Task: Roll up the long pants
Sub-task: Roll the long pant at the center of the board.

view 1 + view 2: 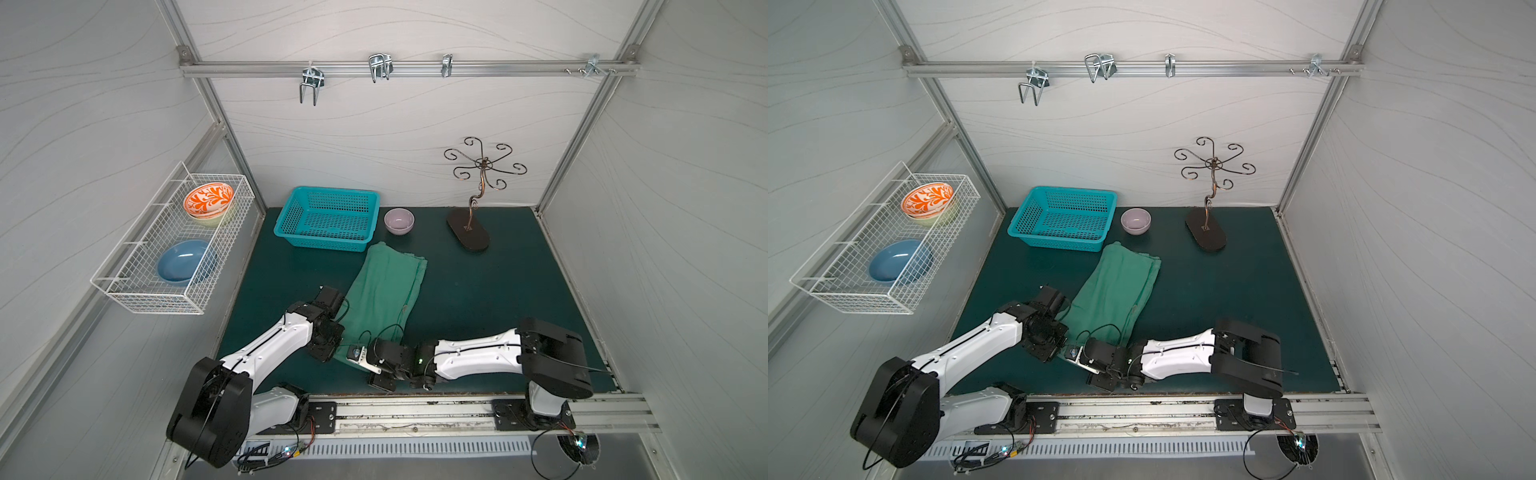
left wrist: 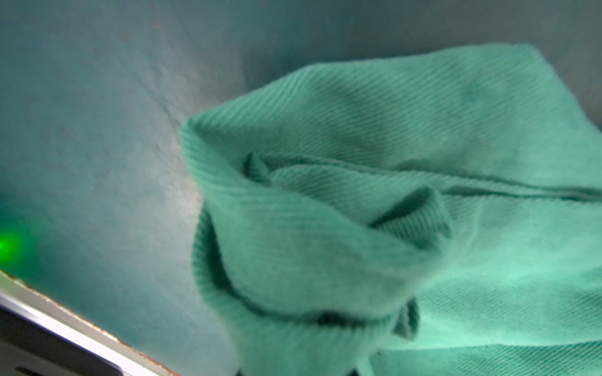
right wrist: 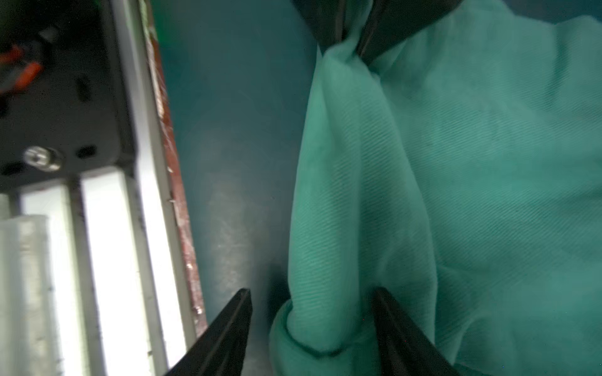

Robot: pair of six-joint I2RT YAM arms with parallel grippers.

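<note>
The long pants [image 1: 384,286] are mid-green cloth, folded into a long strip on the dark teal mat [image 1: 498,282]. The strip runs from the turquoise basket toward the front edge and shows in both top views [image 1: 1115,286]. Both grippers meet at its near end. My left gripper [image 1: 330,351] is shut on the long pants. In the right wrist view its black fingers [image 3: 391,29] pinch a gathered fold. Bunched cloth [image 2: 325,260] fills the left wrist view and hides its jaws. My right gripper [image 3: 311,289] is open and straddles a rolled hem of the pants [image 3: 325,325].
A turquoise basket [image 1: 328,218], a lilac bowl [image 1: 399,220] and a metal curl-armed stand [image 1: 469,232] stand at the back of the mat. A white wire rack [image 1: 166,249] with bowls hangs on the left wall. The metal rail [image 1: 415,411] runs just in front of the grippers.
</note>
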